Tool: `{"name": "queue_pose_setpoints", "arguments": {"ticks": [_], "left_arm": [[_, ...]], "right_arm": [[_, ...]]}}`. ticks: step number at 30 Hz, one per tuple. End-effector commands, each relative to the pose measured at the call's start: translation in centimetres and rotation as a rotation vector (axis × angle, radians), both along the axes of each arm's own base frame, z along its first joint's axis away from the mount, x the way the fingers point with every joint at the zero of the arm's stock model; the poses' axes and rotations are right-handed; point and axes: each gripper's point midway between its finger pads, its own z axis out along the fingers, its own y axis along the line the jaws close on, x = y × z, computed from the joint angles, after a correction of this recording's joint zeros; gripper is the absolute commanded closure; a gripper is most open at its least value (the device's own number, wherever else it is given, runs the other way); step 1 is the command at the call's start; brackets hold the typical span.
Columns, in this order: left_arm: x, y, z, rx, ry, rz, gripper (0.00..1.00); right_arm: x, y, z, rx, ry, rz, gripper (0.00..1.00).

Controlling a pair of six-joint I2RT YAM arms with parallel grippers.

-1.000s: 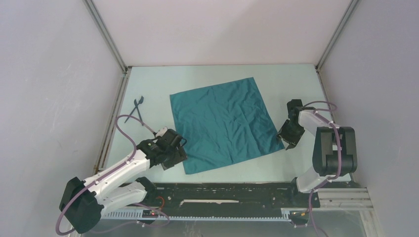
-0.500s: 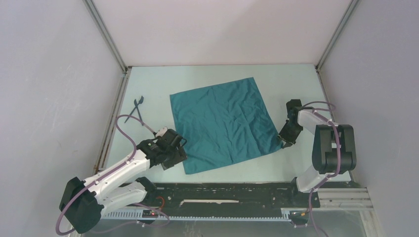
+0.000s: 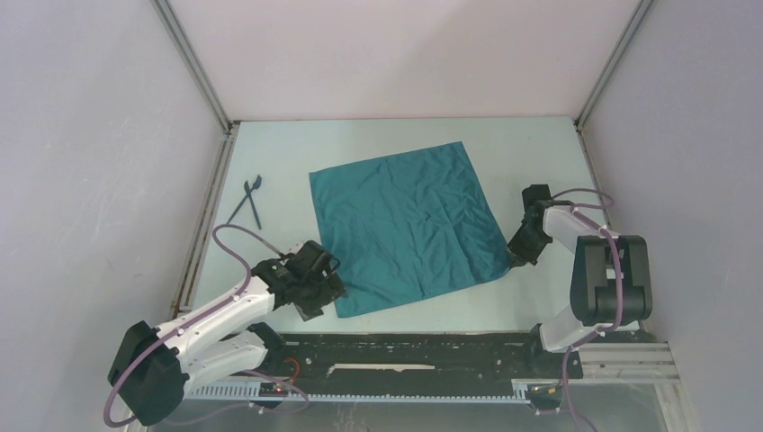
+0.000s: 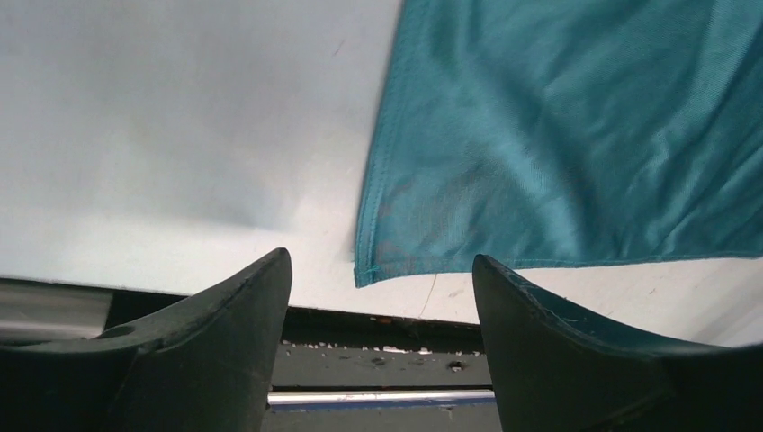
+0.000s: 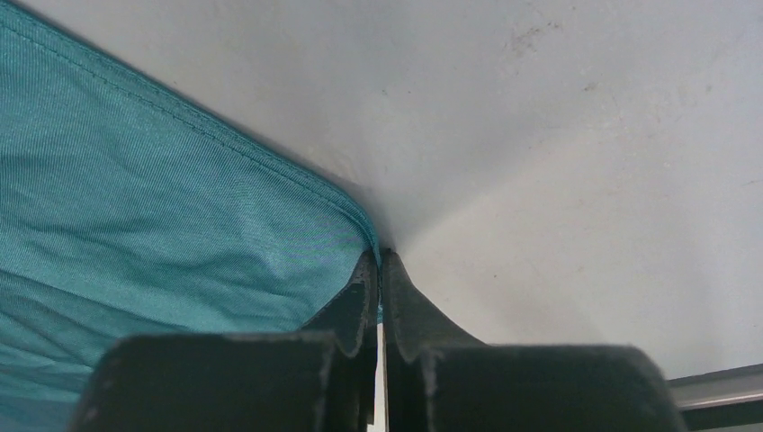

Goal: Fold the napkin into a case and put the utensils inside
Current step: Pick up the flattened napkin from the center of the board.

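Observation:
The teal napkin (image 3: 409,225) lies spread flat in the middle of the table; a case is out of view. Two thin dark utensils (image 3: 250,200) lie crossed at the far left. My left gripper (image 3: 331,290) stands open at the napkin's near left corner. In the left wrist view that corner of the napkin (image 4: 576,144) lies just beyond the gap of the left gripper (image 4: 380,263), apart from both fingers. My right gripper (image 3: 516,260) is shut on the napkin's near right corner; in the right wrist view the right gripper (image 5: 380,257) pinches the hem of the napkin (image 5: 162,225).
A black rail (image 3: 405,346) runs along the table's near edge, right behind the left fingers (image 4: 540,342). Metal frame bars (image 3: 202,216) and grey walls close in the left, right and far sides.
My right gripper has closed on the napkin's near right corner. My left gripper has slid a little nearer to the near left corner and opened wider.

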Motion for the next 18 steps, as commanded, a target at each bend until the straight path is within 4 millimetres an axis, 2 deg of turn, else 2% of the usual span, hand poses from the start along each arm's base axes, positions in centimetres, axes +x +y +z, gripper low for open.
{"name": "queue_pose_setpoints", "arguments": {"ticks": [1,7,11,15,18], "left_arm": [[-1.8,-0.9,-0.2,-0.062,0.129,0.142,0.19],[-2.9,-1.9,0.5,-0.024,0.267,0.244,0.27],[-3.9,-2.1,-0.5,-0.012,0.367,0.331,0.35],[-3.6,-2.2,-0.2,0.007,0.389,0.38,0.28],[-3.4,-2.2,0.1,0.045,0.412,0.387,0.28]], "right_arm": [[-0.1,0.5,-0.4,-0.023,-0.029,-0.034,1.0],[0.1,0.6,-0.1,-0.025,-0.044,-0.019,1.0],[0.0,0.4,0.1,-0.037,-0.049,-0.01,1.0],[0.0,0.3,0.2,-0.041,-0.062,-0.002,1.0],[0.1,0.4,0.0,-0.037,-0.061,0.003,1.0]]}}
